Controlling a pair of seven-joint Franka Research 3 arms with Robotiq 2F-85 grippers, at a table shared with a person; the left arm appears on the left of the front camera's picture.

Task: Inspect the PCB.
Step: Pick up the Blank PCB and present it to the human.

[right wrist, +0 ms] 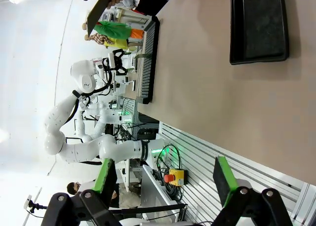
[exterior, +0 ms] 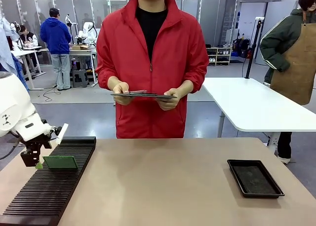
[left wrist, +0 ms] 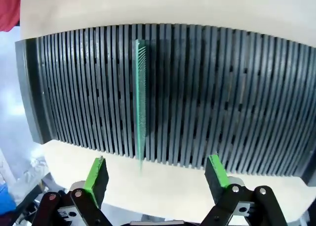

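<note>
- PCB (exterior: 60, 162): stands on edge in a slot of the black rack (exterior: 49, 191), at the far left of the worktop (exterior: 168, 186). Pale-green face is toward the front cam, about upright.
- L wrist view: PCB is seen edge-on as a thin green strip w/ a fine dotted face. It runs across the rack, one end at the rack's far part, the other at its near edge.
- Left tool (left wrist: 157, 172): jaws spread wide, nothing gripped. The green pads (left wrist: 97, 172) sit either side of the PCB's near end w/o touching it. The board is closer to one pad than to the other.
- Front view: left tool hangs just left of the PCB, over the rack's left edge, tips pointing down. The white arm comes in from the left.
- Right tool (right wrist: 164, 179): jaws wide open, empty. It is well apart from the tray & rack, which lie far beyond its fingertips.
- Tray (exterior: 254, 177): shallow, black, flat on the near right of the worktop, well apart from the rack.
- Rack: long, ribbed w/ many narrow slots, runs near-to-far along the left side.
- Person (exterior: 150, 48): red jacket, stands at the far side. Both hands (exterior: 120, 90) hold a dark flat panel (exterior: 143, 94) about level at waist height, beyond the worktop's far edge.
</note>
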